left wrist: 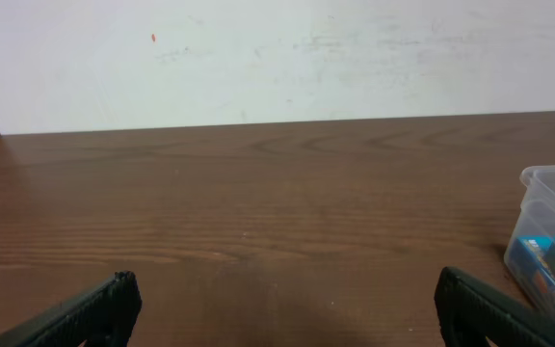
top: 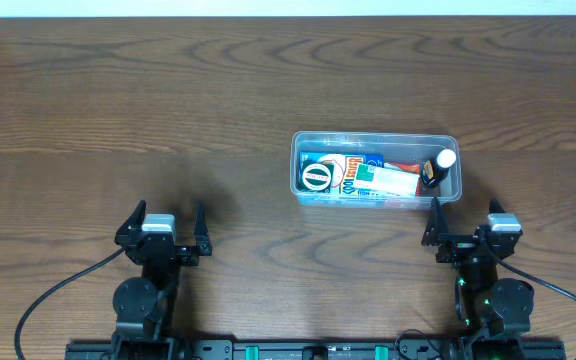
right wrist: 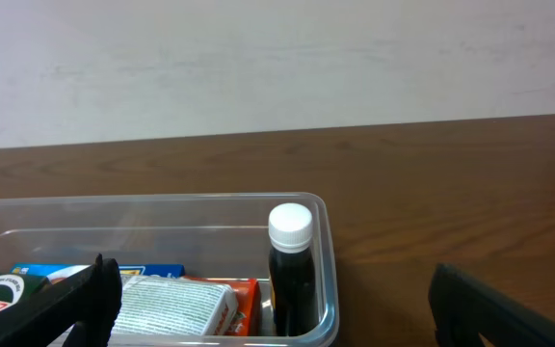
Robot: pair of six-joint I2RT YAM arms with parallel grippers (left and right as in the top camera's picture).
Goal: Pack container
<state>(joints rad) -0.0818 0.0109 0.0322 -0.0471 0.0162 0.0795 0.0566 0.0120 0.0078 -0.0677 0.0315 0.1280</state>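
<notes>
The clear plastic container (top: 295,160) sits on the wooden table, right of centre. Inside lie a blue box, a dark green item with a round white label, a white and green packet (top: 386,181), an orange box (right wrist: 247,294) and an upright dark bottle with a white cap (top: 444,166). The container also shows in the right wrist view (right wrist: 328,260) and at the right edge of the left wrist view (left wrist: 547,178). My left gripper (top: 165,226) is open and empty, well left of the container. My right gripper (top: 465,222) is open and empty, just in front of the container's right end.
The brown wooden table (top: 128,110) reaches back to a white wall (left wrist: 277,58). Black cables run from both grippers towards the front edge.
</notes>
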